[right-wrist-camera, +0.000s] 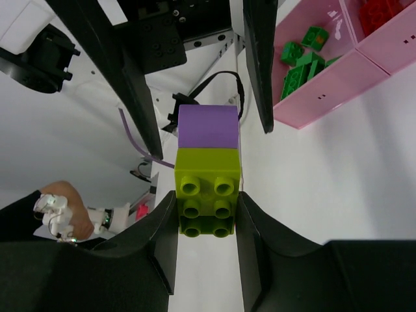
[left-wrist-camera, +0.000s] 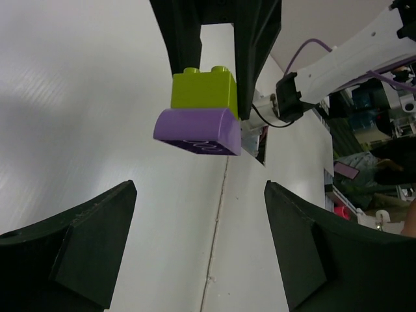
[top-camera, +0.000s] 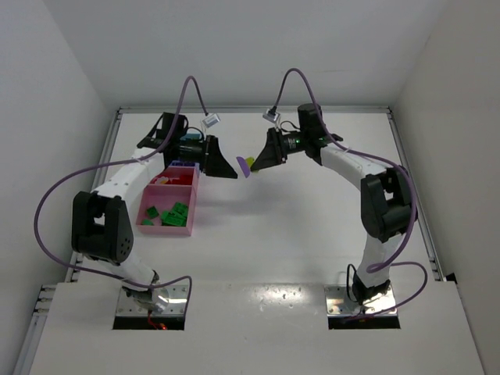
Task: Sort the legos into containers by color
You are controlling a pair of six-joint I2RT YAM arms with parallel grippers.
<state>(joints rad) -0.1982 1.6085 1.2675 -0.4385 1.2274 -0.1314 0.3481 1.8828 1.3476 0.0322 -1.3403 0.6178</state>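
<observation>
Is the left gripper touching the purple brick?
Apart. The left wrist view shows a plain gap between the open left gripper and the purple brick.

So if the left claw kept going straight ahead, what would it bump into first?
Probably the purple brick, stuck on the yellow-green brick that the right gripper is pinching. It sits straight ahead of the left gripper, whose fingers are open, though the gap is hard to judge.

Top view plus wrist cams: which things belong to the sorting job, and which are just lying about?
Job: yellow-green brick with purple brick stuck on it, held in right claw; open left claw; pink tray holding green bricks and red bricks.
Just lying about: purple cables.
</observation>
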